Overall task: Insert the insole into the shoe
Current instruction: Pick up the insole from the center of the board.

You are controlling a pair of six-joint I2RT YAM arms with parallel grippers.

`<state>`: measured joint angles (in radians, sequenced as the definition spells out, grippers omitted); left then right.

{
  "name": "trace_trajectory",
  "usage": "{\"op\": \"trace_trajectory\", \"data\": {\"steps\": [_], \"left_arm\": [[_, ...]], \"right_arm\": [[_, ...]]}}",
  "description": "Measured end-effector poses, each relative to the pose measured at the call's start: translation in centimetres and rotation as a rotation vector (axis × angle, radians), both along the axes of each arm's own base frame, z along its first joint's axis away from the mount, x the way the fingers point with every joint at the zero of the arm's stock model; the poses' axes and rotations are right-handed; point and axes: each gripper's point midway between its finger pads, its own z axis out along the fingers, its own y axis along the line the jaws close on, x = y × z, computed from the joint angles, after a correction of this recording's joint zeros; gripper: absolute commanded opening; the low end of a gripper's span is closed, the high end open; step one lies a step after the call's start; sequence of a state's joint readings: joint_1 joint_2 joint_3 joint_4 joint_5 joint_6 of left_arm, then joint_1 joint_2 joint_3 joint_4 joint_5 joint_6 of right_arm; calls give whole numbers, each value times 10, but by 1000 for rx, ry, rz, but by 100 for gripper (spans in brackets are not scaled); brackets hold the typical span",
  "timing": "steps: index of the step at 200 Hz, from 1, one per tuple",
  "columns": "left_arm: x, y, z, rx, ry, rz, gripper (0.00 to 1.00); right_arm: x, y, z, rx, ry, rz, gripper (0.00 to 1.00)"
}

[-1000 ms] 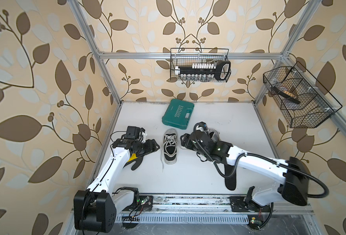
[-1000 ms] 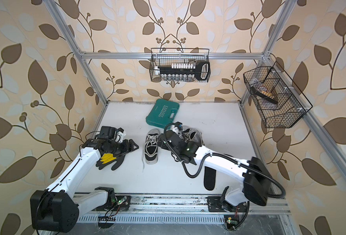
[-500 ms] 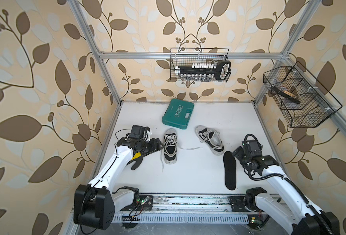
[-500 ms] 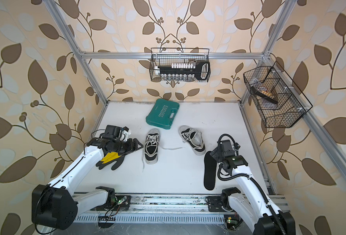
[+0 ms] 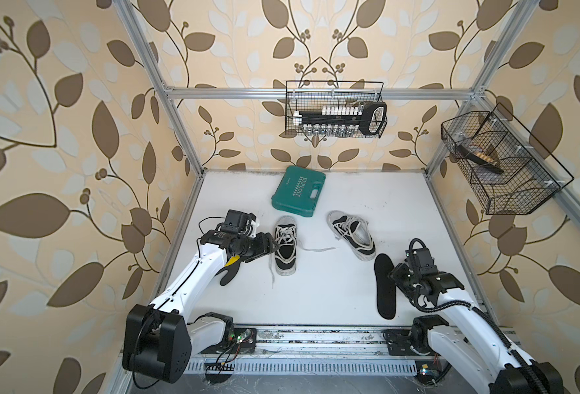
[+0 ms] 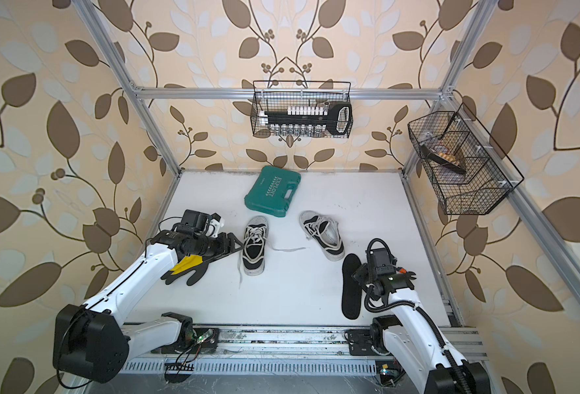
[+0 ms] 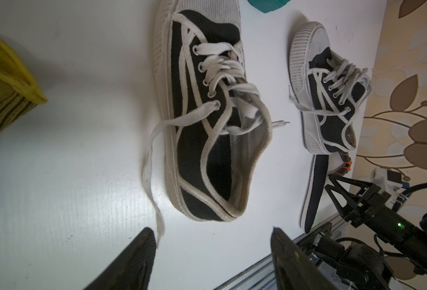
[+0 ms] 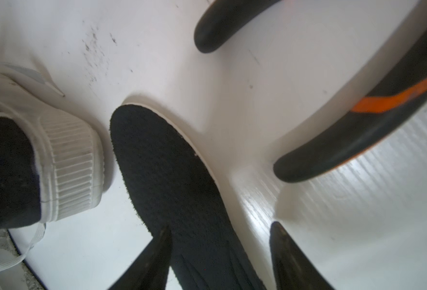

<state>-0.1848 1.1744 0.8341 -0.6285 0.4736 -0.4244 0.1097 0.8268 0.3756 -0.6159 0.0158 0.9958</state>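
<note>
Right wrist camera looks down past my right gripper (image 8: 220, 226). Its jaws stand apart and clamp nothing. One of its fingers (image 8: 154, 256) lies over the black insole (image 8: 167, 175), and its partner sits off the insole's pale edge, above bare white table (image 8: 333, 238). That edge runs between my fingertips, and the insole lies flat. Ahead of this gripper, the insole's rounded end lies just beside the ribbed white heel of the second shoe (image 8: 64, 160), with a sliver of table between them.

In both top views the insole (image 5: 384, 286) (image 6: 350, 286) lies outside either shoe, stretching from my right gripper (image 5: 392, 274) (image 6: 356, 273) back toward my own base. The second shoe (image 5: 351, 233) (image 6: 322, 233) sits just beyond it.

My left gripper (image 5: 273, 245) (image 6: 237, 243) is released and empty, with its tips just beside the flank of the shoe (image 5: 285, 247) (image 6: 254, 247). From the left wrist, that shoe (image 7: 200, 125) lies ahead of my spread left gripper (image 7: 211, 229), opening upward, with a loose lace trailing toward one finger. Farther ahead I see the second shoe (image 7: 328, 100) and the insole (image 7: 315, 188).

A black and yellow glove (image 5: 230, 273) (image 6: 184, 269) lies under my left forearm. A green case (image 5: 299, 196) (image 6: 272, 191) rests beyond both shoes.
</note>
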Motion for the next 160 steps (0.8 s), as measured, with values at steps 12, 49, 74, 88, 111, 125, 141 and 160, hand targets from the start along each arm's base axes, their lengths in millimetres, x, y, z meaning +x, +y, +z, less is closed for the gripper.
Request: {"op": "trace_trajectory", "data": {"steps": [12,49,74,88,111,125,141,160], "left_arm": [[1,-1,1,0,-1,-1,73],[3,-4,2,0,-5,-9,73],[3,-4,3,0,-5,-9,72],[3,-4,3,0,-5,-9,72],[5,-4,3,-1,-2,-8,70],[6,-5,2,0,2,-8,70],[6,-6,2,0,2,-12,70],[7,-7,4,-1,-3,-14,70]], "right_arm": [[0,1,-2,7,-2,-3,52],[-3,3,-8,23,4,-3,43],[-2,4,-10,32,6,-8,39],[0,4,-11,35,5,-11,35],[3,4,-12,41,4,-20,29],[4,4,-13,43,5,-24,23],[4,4,-14,46,8,-25,15],[3,5,-15,52,11,-25,5]]}}
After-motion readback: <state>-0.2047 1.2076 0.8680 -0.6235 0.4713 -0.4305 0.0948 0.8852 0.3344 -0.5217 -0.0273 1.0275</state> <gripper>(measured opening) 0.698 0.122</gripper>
